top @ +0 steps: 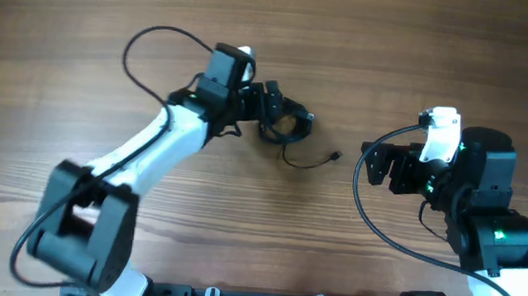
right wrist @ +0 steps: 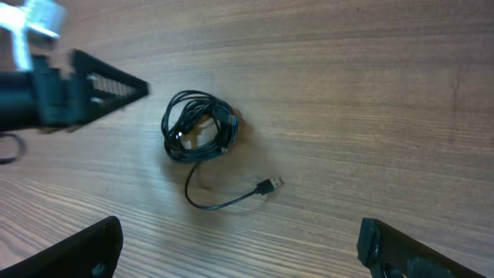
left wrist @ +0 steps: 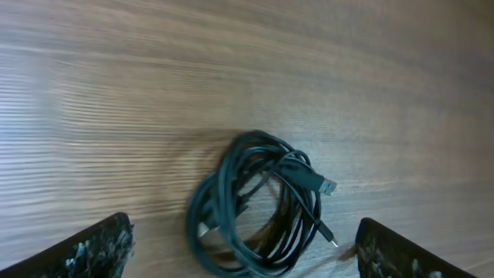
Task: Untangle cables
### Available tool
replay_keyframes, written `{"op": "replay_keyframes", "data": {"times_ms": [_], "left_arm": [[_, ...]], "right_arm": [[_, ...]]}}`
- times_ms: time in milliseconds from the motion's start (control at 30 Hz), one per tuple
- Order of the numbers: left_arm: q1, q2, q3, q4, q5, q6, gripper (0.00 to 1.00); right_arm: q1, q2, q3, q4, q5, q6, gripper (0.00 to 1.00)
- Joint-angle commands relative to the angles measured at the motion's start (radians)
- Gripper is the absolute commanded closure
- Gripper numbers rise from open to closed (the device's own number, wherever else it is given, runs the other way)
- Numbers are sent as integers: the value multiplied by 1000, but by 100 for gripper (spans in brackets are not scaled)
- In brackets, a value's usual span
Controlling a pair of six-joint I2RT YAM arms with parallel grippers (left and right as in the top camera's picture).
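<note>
Right now you are holding the left gripper (left wrist: 243, 225) low over the cables (left wrist: 255, 205). Its two fingers are standing wide apart, one on each side of the bundle, and nothing is gripped between them. That straddling pose is likely setting up a closing pinch on the coil. The cables are lying near the middle of the wooden table (top: 84, 17) as a small, roundish knot of thin black loops, flat on the wood and overlapping one another. The knot itself is showing no clear long axis. A silvery plug (left wrist: 328, 187) is sticking out of its edge, pointing away from the loops. One loose tail (right wrist: 224, 202) is curving out of the coil and running toward the right arm's side of the table, its plug end pointing that way, so this strand is giving the only clear direction. You are keeping the right gripper (right wrist: 239, 228) back, well apart from the coil, with its claw spread wide and holding nothing. It is facing the tail, probably so it can take that free end while the left side pins the bundle.
</note>
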Motion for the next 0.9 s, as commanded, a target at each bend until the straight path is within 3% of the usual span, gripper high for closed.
{"op": "replay_keyframes", "data": {"times_ms": [0, 133, 200, 400, 600, 700, 867], "left_arm": [[-37, 82, 13, 35, -40, 1, 11], [-50, 139, 13, 35, -67, -3, 23], [-50, 160, 13, 36, -68, -2, 42], [-63, 173, 13, 46, -67, -3, 63], [-99, 188, 13, 43, -68, -2, 67], [-100, 187, 13, 34, -62, -2, 96], [-98, 107, 13, -15, 47, -2, 96]], "right_arm": [[2, 4, 20, 1, -17, 23, 0], [2, 4, 20, -8, -17, 23, 0], [2, 4, 20, -8, -17, 24, 0], [2, 4, 20, -8, -17, 49, 0], [2, 4, 20, -8, -17, 49, 0], [2, 4, 20, -8, -17, 48, 0], [2, 4, 20, -9, -16, 45, 0]]}}
